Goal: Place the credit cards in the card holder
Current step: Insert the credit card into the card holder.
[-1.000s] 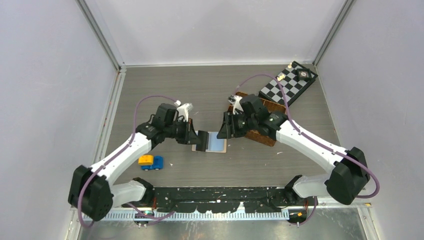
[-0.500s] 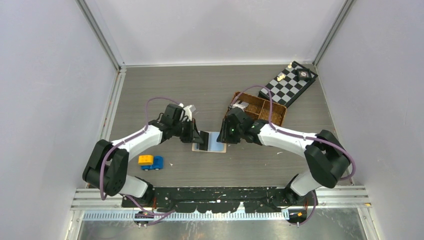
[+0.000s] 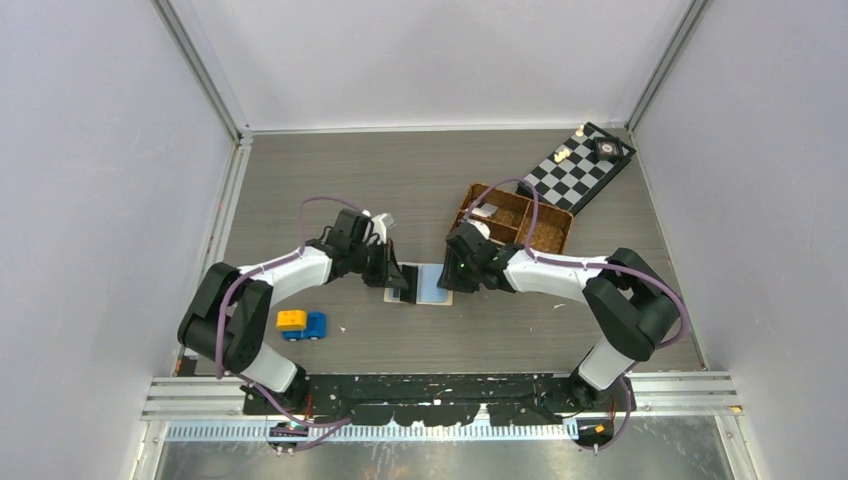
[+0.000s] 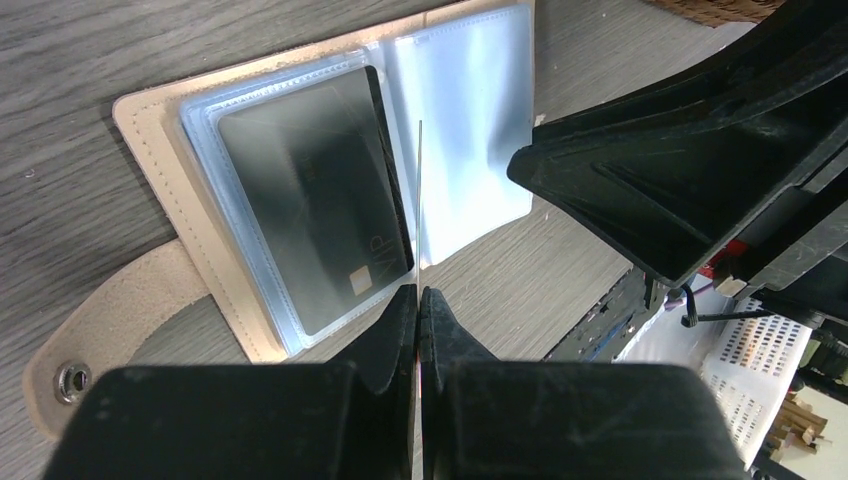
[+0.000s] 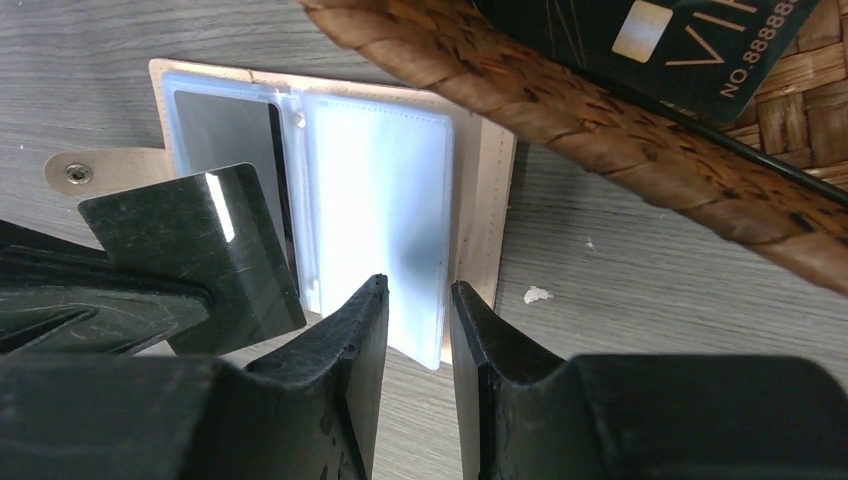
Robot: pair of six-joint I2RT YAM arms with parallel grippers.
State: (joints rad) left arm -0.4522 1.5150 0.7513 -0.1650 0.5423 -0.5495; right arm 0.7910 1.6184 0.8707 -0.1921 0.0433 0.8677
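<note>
The card holder (image 3: 436, 287) lies open on the table between both arms, its beige cover (image 4: 150, 140) down and its pale pockets up. One black credit card (image 4: 300, 210) sits in its left pocket. My left gripper (image 4: 418, 292) is shut on another black credit card (image 5: 200, 250), held on edge above the holder's fold. My right gripper (image 5: 415, 300) is open, its fingers straddling the near right corner of the pale right pocket (image 5: 380, 200). A third black card (image 5: 680, 40) lies in the woven basket (image 5: 560, 100).
The brown divided basket (image 3: 515, 220) stands just behind my right gripper, with a silver-grey card (image 3: 487, 210) in one compartment. A chessboard (image 3: 578, 168) lies at the back right. A yellow and blue toy (image 3: 302, 323) sits near the left arm.
Both arms have drawn in low around the card holder. My right gripper came down at the holder's right edge and narrowed. The left still holds its black card.
</note>
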